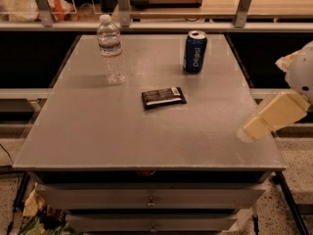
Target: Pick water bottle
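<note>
The water bottle [110, 48] is a clear ribbed bottle with a white cap and a white-and-red label band. It stands upright at the back left of the grey table [98, 131]. My gripper [264, 120] is cream-coloured and hangs over the table's right edge near the front. It is far to the right of the bottle and holds nothing that I can see.
A blue Pepsi can [194, 51] stands at the back right of the table. A dark snack bar [163, 97] lies flat near the middle. A railing with metal posts [122, 6] runs behind the table. Drawers [149, 197] sit under the tabletop.
</note>
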Tool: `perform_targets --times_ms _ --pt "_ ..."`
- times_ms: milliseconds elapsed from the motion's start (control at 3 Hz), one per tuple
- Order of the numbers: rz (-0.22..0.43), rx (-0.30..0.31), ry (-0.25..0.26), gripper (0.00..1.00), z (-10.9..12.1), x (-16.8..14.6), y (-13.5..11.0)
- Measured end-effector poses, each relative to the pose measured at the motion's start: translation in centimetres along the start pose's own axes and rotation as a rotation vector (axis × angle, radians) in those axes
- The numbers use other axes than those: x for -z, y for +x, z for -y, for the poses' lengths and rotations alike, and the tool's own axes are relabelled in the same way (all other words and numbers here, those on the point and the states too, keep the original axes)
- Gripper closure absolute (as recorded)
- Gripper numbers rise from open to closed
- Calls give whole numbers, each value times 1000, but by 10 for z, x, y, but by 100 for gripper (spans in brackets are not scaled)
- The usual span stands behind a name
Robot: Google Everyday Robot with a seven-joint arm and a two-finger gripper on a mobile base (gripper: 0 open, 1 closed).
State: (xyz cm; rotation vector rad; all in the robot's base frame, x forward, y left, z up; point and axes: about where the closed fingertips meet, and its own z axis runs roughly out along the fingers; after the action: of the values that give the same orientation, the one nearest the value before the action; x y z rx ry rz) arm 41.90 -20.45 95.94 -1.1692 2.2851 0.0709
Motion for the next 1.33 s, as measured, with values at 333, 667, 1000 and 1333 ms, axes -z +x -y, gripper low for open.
perform_targets --times_ms 333,667,1000,1333 --pt "154 -65 16 0 -7 -14 -4" --pt "327 -76 66 0 2 -23 -22" --pt "475 -89 156 0 33 -25 -52" --pt "553 -119 206 0 60 -31 -76"
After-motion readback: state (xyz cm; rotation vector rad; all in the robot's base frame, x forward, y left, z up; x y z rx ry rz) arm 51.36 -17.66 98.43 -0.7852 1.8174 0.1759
